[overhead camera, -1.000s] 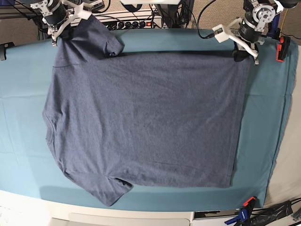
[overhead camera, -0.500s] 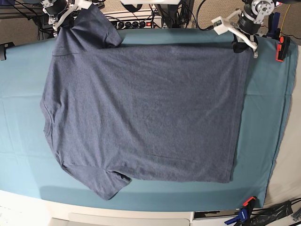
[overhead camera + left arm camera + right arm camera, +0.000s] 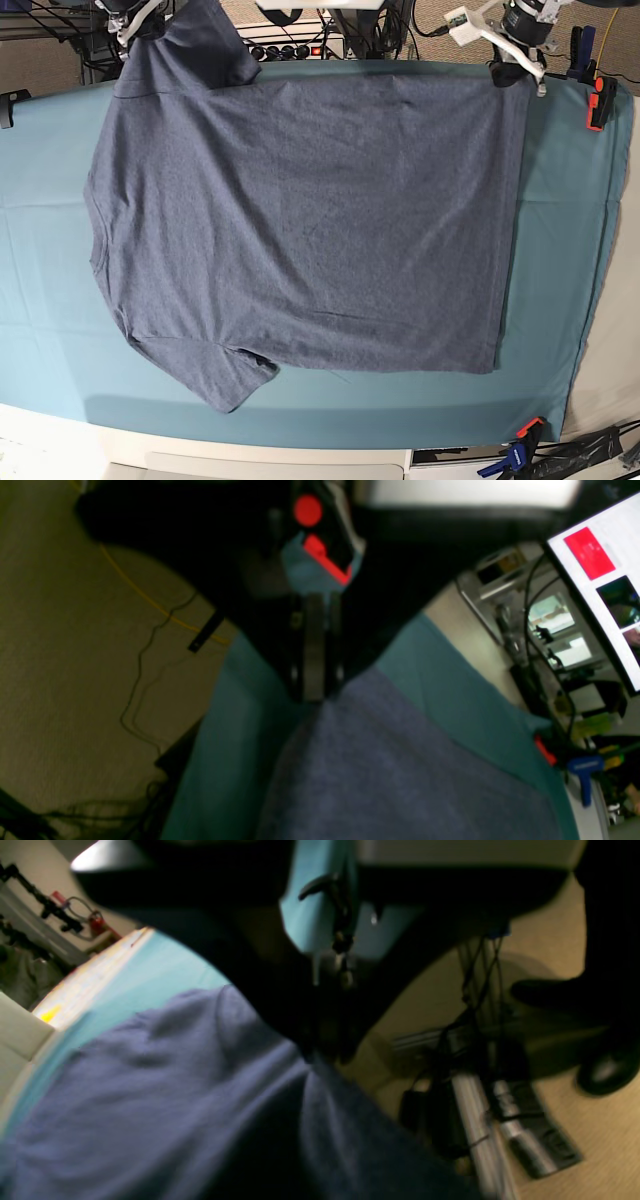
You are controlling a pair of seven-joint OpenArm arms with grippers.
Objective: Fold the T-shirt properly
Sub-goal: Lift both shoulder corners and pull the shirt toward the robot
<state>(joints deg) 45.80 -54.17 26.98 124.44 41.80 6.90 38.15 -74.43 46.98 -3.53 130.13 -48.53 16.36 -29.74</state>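
Note:
The slate blue-grey T-shirt (image 3: pixel 300 220) hangs stretched over the teal table cloth (image 3: pixel 50 180), plain side showing, neck at the left, hem at the right. At the top right of the base view my left gripper (image 3: pixel 515 72) is shut on the shirt's far hem corner. In the left wrist view its fingers (image 3: pixel 314 645) pinch the T-shirt (image 3: pixel 390 770) fabric. My right gripper (image 3: pixel 138 28), at the top left, is shut on the far shoulder by the sleeve. The right wrist view shows the T-shirt (image 3: pixel 150 1100) draping down from the right gripper (image 3: pixel 325 1055).
Orange clamps hold the cloth at the far right (image 3: pixel 600 100) and near right (image 3: pixel 525 430) edges. Equipment and cables (image 3: pixel 300 40) sit behind the table's far edge. A screen (image 3: pixel 605 575) stands to the side in the left wrist view.
Both grippers have moved toward the table's far edge, pulling the shirt's far side with them. The whole shirt has slid that way and the near sleeve has shifted with it.

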